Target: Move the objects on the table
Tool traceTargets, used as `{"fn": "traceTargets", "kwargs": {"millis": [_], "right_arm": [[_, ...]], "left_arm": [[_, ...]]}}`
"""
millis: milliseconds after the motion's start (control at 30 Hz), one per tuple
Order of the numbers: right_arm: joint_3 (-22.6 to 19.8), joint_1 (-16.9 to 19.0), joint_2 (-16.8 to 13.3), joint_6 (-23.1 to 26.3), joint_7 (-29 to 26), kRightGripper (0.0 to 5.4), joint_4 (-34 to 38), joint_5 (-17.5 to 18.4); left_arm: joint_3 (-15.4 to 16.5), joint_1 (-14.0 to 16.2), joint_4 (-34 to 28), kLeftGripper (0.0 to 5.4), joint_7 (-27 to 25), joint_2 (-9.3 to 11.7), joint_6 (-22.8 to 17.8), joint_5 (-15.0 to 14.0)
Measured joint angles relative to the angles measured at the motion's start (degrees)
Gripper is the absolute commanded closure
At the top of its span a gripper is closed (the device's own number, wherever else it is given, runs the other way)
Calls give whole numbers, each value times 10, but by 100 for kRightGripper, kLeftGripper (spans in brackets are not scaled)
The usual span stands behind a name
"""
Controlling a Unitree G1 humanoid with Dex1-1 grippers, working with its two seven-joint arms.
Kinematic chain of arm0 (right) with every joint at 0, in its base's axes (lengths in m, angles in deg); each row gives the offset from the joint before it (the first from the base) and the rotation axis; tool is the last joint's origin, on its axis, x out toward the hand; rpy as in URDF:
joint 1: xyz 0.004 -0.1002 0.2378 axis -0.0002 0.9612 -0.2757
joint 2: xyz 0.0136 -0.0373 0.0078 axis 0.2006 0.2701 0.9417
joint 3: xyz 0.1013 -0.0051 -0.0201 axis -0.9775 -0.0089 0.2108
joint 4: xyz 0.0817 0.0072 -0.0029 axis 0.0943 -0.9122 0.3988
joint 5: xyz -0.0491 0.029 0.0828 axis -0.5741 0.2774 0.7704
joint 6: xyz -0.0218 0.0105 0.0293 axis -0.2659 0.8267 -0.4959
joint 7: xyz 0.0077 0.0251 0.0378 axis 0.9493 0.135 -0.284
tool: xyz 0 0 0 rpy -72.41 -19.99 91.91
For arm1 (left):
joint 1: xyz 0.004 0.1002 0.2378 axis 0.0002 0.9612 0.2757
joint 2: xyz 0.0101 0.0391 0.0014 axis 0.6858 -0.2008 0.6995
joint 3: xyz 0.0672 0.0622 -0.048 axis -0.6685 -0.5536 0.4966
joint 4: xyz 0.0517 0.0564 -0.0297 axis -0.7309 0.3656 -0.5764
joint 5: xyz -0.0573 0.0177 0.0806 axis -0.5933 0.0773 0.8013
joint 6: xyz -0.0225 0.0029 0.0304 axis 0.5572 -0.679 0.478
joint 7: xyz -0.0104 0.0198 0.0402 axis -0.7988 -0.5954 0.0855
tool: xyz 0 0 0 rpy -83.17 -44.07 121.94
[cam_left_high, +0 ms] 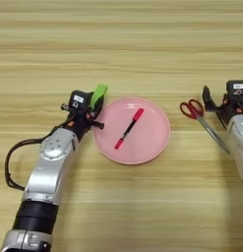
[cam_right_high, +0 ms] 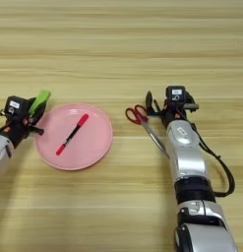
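One red marker pen (cam_left_high: 129,129) lies mid-frame on the single pink plate (cam_left_high: 155,142), and one light-green bar (cam_left_high: 99,94) sits at the plate's upper left. One pair of red-handled scissors (cam_right_high: 142,121) lies right of the plate. Two robot arms enter from the bottom corners.

Soft, even light falls from above on the tabletop (cam_left_high: 142,39), bright with a warm tan cast. Shadows are faint and short: a thin dark rim hugs the near edge of the pink plate (cam_left_high: 157,147), and a pale smudge lies beside the left arm (cam_left_high: 51,167). The right arm (cam_right_high: 187,157) shows a mild sheen on its silver shell. Edges look slightly soft throughout, and the wood grain blurs a little.
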Motion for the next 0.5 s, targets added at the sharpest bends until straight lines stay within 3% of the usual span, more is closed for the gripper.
{"fn": "traceTargets", "kwargs": {"millis": [267,500], "right_arm": [[0,0,0,-1,0,0,-1,0],[-1,0,0,-1,0,0,-1,0]], "left_arm": [[-32,8,-12,408,-18,-3,-16,3],[-36,9,-11,408,-25,-4,-24,4]]}}
